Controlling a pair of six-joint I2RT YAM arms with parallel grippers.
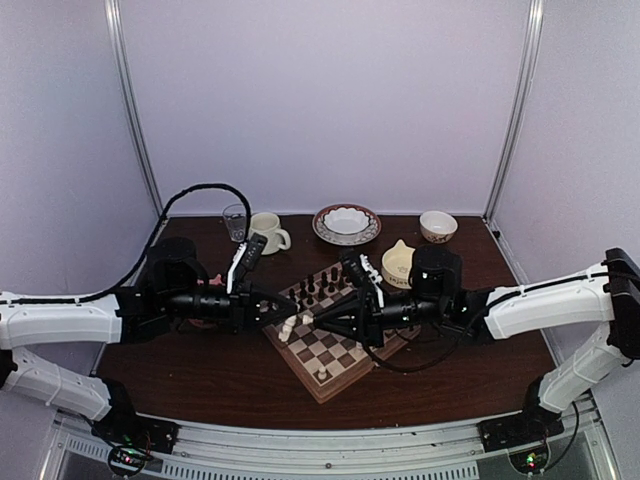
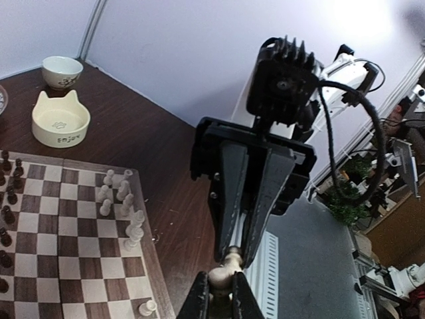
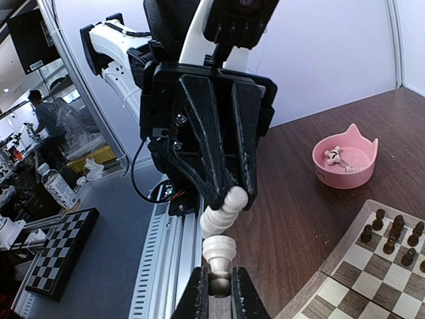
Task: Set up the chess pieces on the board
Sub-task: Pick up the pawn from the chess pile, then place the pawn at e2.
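The held pieces (image 3: 218, 247), two cream-white turned chessmen, hang in the air over the 9 o'clock edge of the board (image 1: 330, 396) as the top view shows it. Each is clamped by one gripper. The left gripper (image 2: 221, 294) has its jaws drawn narrow on one piece, and the right gripper (image 3: 219, 290) has its jaws drawn narrow on the other, with the arms nose to nose. Expect each piece to be light and rigid, with a smooth rounded surface. It is likely to spin or slip under a loose pinch and to topple from its narrow foot if set down tilted. The recommended hold is across the stem above the foot, leaving the foot free to seat flat on a square. In the left wrist view the other cream-white pieces (image 2: 125, 199) stand clustered along the board's 3 o'clock edge, and one stands upright near 5 o'clock. The dark pieces (image 2: 8, 199) line the 9 o'clock edge. Limits of view: the fingers cover one end of each held piece, so its type cannot be determined. In the top view the arms mask the board's middle squares. The left wrist view cuts off the board at 6 and 9 o'clock. The small white contents of the pink bowl (image 3: 345, 163) are too small to identify.
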